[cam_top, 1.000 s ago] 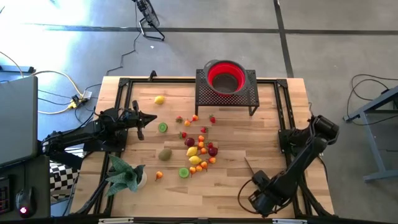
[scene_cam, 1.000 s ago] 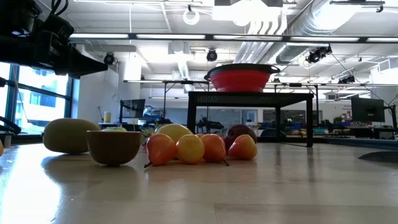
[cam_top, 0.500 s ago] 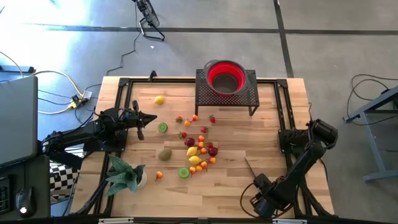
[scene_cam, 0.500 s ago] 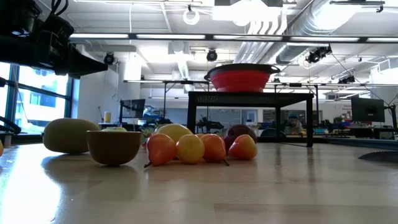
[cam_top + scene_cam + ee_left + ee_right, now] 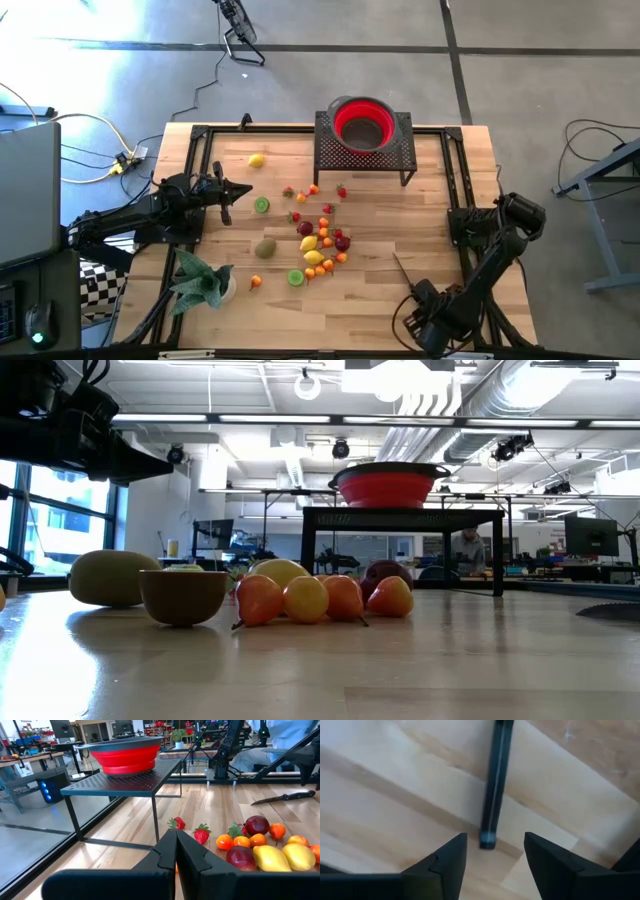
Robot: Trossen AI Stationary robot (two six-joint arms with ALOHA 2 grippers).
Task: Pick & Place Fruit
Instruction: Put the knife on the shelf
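The fruit lies loose in a scatter around the middle of the table, small glossy toy pieces: smooth yellow lemons with pointed ends, dark-red plums with a waxy shine, little round oranges, and strawberries with green caps. One lemon sits apart toward the far left of the table, a fuzzy brown kiwi lies near the cluster's left edge, and two cut kiwi halves show bright green faces. Beyond the cluster, at the far edge, a black perforated metal stand on thin legs carries a round red bowl with a grey rim. A knife with a dark handle lies flat on the wood to the right of the fruit. The left gripper hovers just left of the cluster, its dark fingers pressed together on nothing. The right gripper is down at the near right corner, its fingers spread to either side of the knife handle's end, not touching it. A green leafy plant sits near the front left corner. The tabletop is pale butcher-block wood with visible grain, framed in black rail; around it are a grey concrete floor, trailing cables, and an open workshop with exposed ducts, where a person stands far off.
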